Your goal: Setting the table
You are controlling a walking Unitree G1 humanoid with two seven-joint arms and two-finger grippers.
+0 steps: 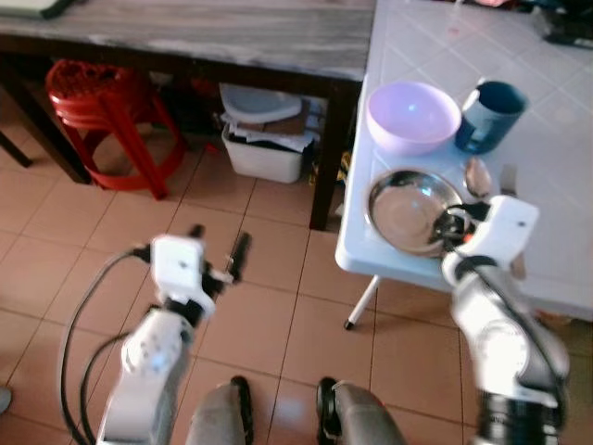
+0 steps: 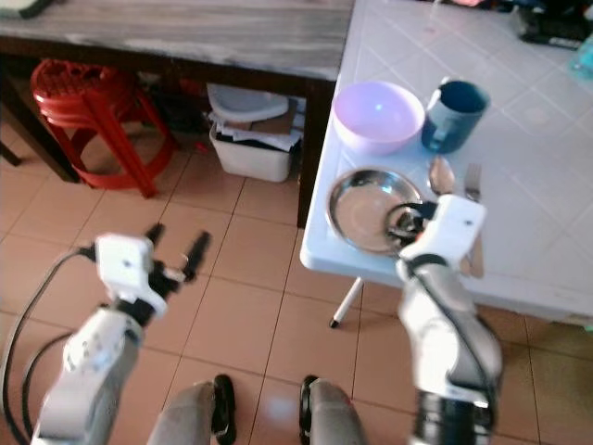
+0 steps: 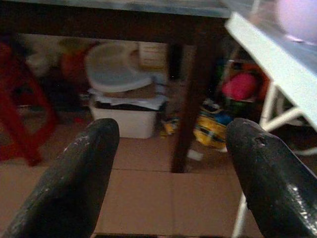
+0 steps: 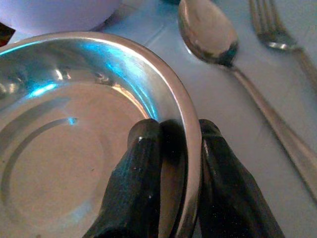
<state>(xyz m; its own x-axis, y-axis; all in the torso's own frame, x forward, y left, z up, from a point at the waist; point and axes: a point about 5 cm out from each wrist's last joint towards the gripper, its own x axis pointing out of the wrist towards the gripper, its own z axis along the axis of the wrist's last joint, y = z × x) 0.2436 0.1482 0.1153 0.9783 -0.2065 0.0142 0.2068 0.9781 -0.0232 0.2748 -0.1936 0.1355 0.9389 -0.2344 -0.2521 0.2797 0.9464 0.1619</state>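
Red plastic stool, standing on the tiled floor under the dark wooden table. White storage bin with loose white lid and papers on top, on the floor beside the table's dark leg. Yellow and pink items behind that leg, blurred.

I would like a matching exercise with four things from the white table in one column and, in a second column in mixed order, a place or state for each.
Things:
1. round steel plate
2. pale purple bowl
3. dark blue mug
4. steel spoon

Places or states:
A. lies between the plate and the steel fork
B. rim pinched by the right gripper
C. stands beside the bowl, on its right
D. stands beyond the plate, near the table's left edge

Pairs: 1-B, 2-D, 3-C, 4-A
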